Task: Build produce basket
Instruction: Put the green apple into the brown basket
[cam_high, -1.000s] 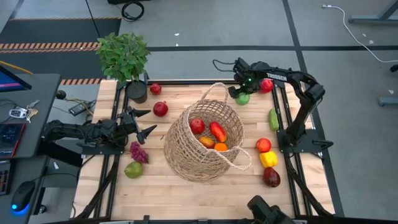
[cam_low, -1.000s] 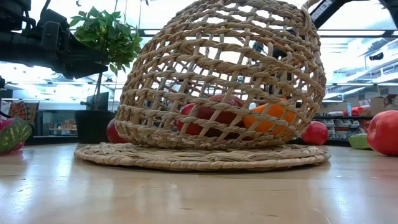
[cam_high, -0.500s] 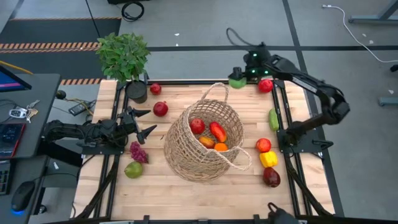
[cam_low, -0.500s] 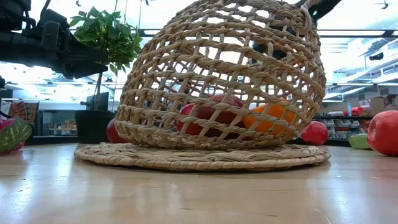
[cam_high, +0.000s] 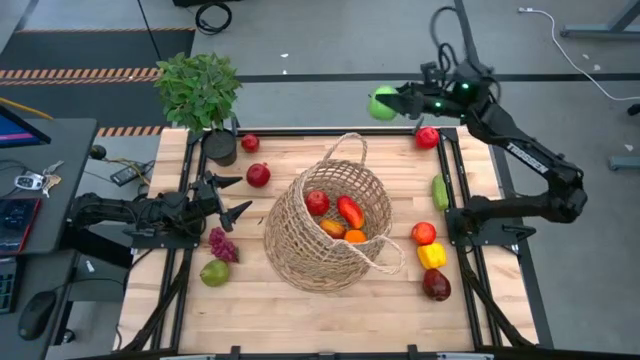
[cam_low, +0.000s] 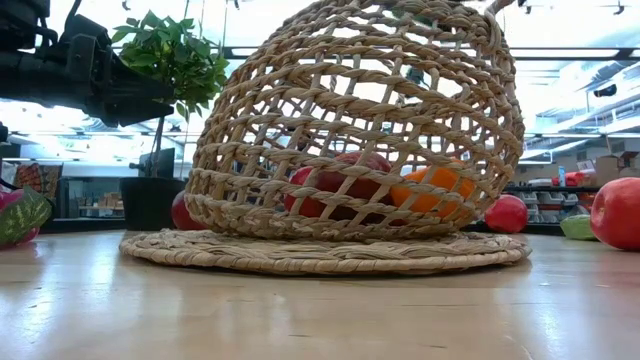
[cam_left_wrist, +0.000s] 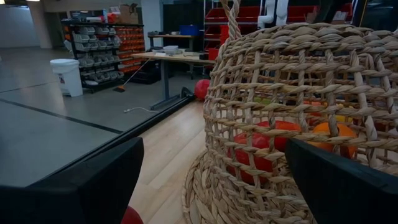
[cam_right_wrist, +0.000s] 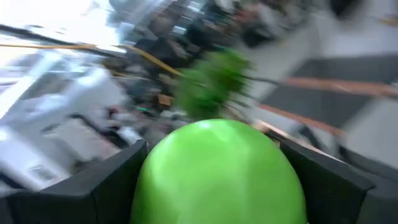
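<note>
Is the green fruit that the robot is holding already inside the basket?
No. The right gripper holds the green fruit up past the table's far edge, away from the basket.

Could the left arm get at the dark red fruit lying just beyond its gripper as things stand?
Probably yes. The left gripper is open and empty beside the basket, and the dark red fruit lies close ahead on bare table with nothing between them. The right gripper is far off, holding a green fruit.

No text, label or number can be read anywhere in these views except "TROSSEN" on the right arm.
</note>
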